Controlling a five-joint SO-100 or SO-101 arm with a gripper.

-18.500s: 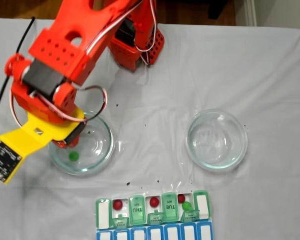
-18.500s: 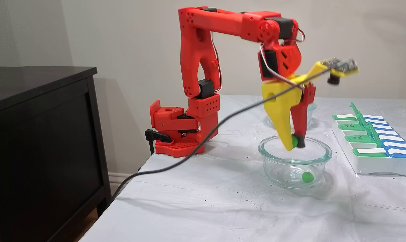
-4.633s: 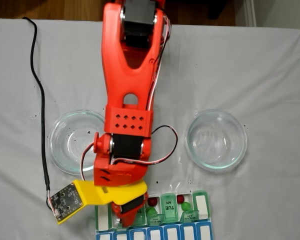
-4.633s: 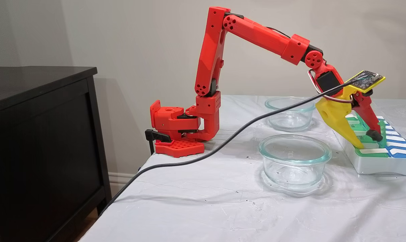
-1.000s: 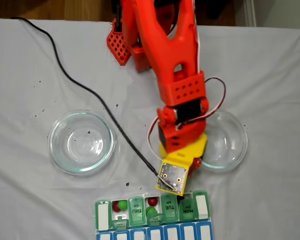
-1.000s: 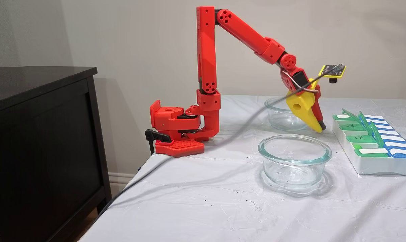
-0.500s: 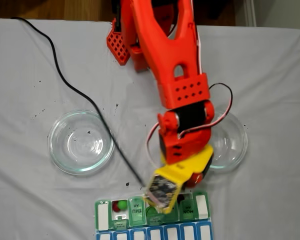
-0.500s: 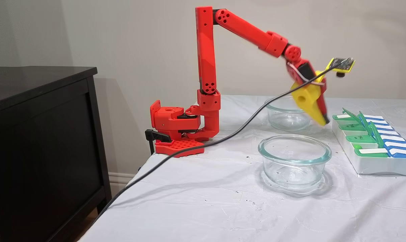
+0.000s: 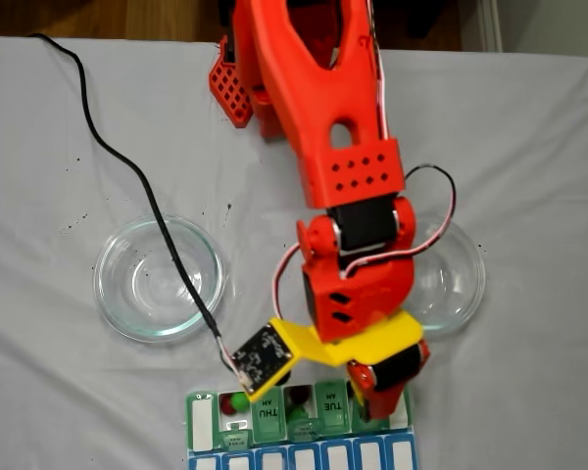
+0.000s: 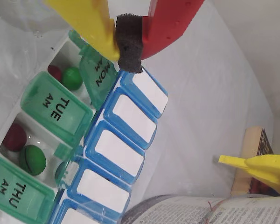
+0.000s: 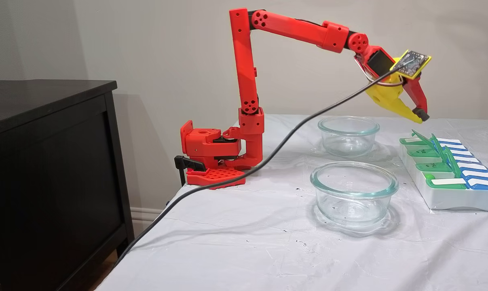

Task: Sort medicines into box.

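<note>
hovering above the box [image 11: 450, 169] at right, the gripper [image 11: 421, 118] has swung up from the far glass dish [image 11: 348, 135], jaws clenched and empty; pills [image 10: 31, 158] sit sorted inside

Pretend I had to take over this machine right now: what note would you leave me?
Hand: shut, foam tips together, carrying nothing, raised above the MON end of the pill box.
Pills: a red pill and a green pill share the open MON slot; another red and green pair sits in the next open slot past TUE.
Both glass bowls look emptied.
Left: probably only closing the open lids, as far as I can tell.
</note>
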